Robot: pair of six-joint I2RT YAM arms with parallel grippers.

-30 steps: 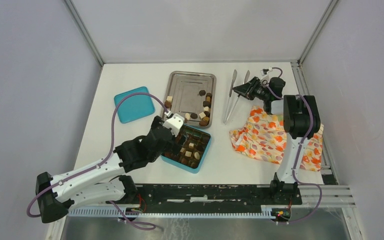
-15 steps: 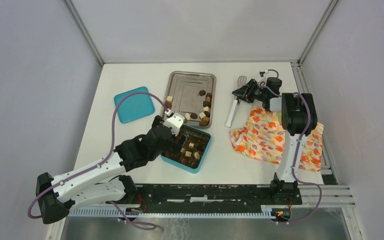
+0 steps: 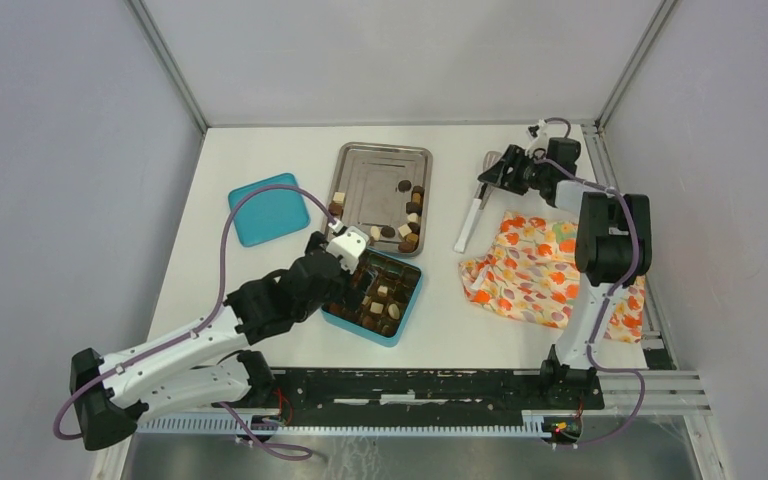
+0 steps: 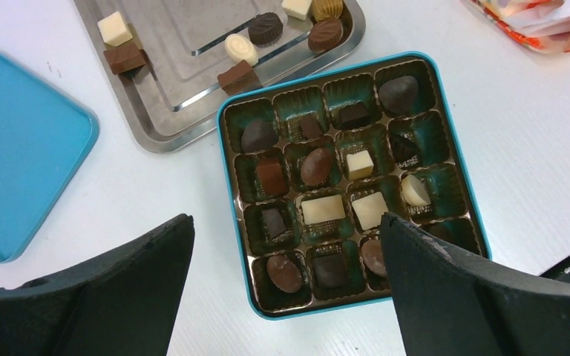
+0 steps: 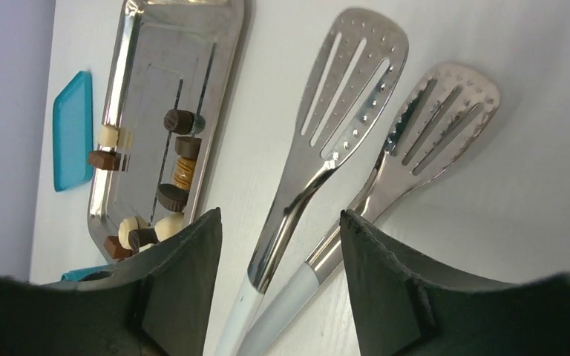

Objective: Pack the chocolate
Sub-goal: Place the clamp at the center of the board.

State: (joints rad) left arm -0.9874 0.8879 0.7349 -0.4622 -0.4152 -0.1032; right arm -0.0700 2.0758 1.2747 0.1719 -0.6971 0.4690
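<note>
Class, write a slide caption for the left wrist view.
Open left gripper hovers above teal square compartmented box partly filled with chocolate pieces; steel tray and teal lid beyond.

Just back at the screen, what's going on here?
The left gripper hovers over the box, fingers open and empty. The box is partly filled with chocolates, and more lie on the tray. The right gripper sits with fingers open either side of the tongs, not gripping them.
</note>
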